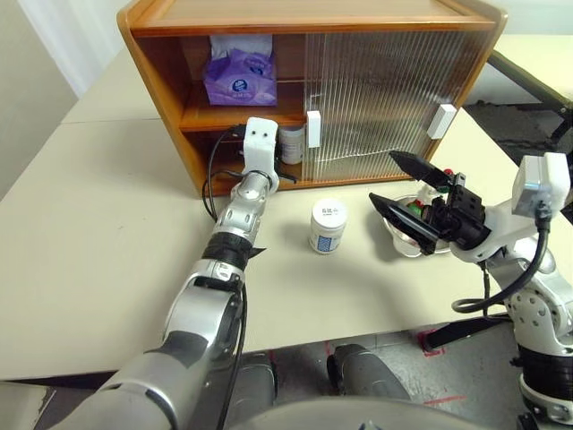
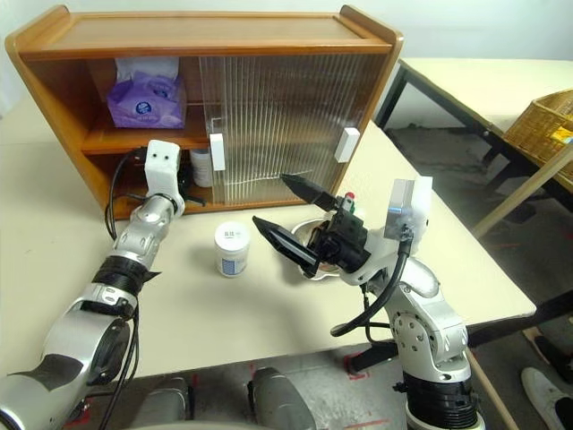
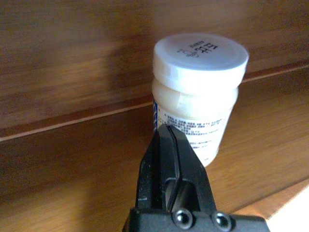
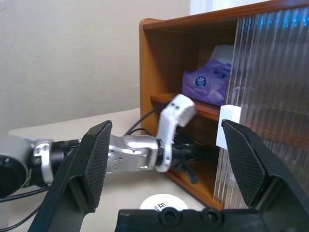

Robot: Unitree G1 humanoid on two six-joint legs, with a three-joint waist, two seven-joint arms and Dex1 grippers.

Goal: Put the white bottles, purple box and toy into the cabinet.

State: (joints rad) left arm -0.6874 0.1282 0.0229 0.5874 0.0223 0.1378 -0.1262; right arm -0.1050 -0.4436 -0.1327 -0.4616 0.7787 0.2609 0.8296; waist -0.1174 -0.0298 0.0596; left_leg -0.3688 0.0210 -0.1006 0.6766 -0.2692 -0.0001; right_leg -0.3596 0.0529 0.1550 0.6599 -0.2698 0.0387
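Observation:
The wooden cabinet [image 1: 304,20] stands at the back of the table with its left half open. On its upper shelf lies the purple box [image 1: 240,76]. One white bottle [image 3: 198,92] stands on the lower shelf, just beyond my left gripper [image 3: 166,135], which is shut and holds nothing. The other white bottle [image 1: 328,225] stands upright on the table in front of the cabinet. My right gripper [image 1: 383,176] hangs open above the table's right part. Beneath it, red and green bits of the toy [image 1: 416,210] show in a shiny dish [image 1: 403,244]; the gripper hides the rest.
Both ribbed sliding doors [image 1: 385,90] cover the cabinet's right half, their white handles [image 1: 313,128] facing me. A second table and a wicker basket [image 2: 542,125] lie off to the right. The table's front edge [image 1: 358,336] runs close to me.

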